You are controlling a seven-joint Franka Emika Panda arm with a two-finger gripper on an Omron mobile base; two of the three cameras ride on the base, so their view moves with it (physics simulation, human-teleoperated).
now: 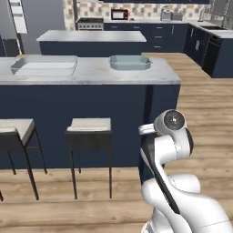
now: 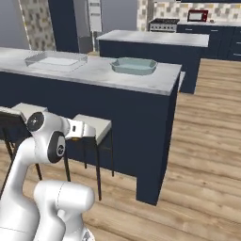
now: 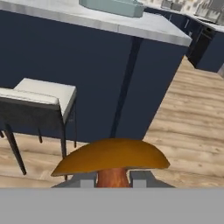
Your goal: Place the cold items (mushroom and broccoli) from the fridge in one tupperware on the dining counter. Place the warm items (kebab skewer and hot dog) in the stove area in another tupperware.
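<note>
One mushroom (image 3: 111, 159) sits between the gripper (image 3: 113, 179) jaws, which are closed narrow on its reddish-brown stem, at 6 o'clock in the hand view. Its cap is wide, orange-brown and domed, so I think it could tip if carried fast. To do this step well, the arm should lift above the dining counter (image 1: 98, 73) edge at 12 o'clock, then lower over one container. Farther off, the teal tupperware (image 1: 130, 62) looks nearest; the clear tupperware (image 1: 44, 65) stands well apart, toward 10 o'clock

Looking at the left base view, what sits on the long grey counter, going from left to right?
Clear tupperware → blue-green tupperware, both resting on the dining counter and standing apart.
</note>
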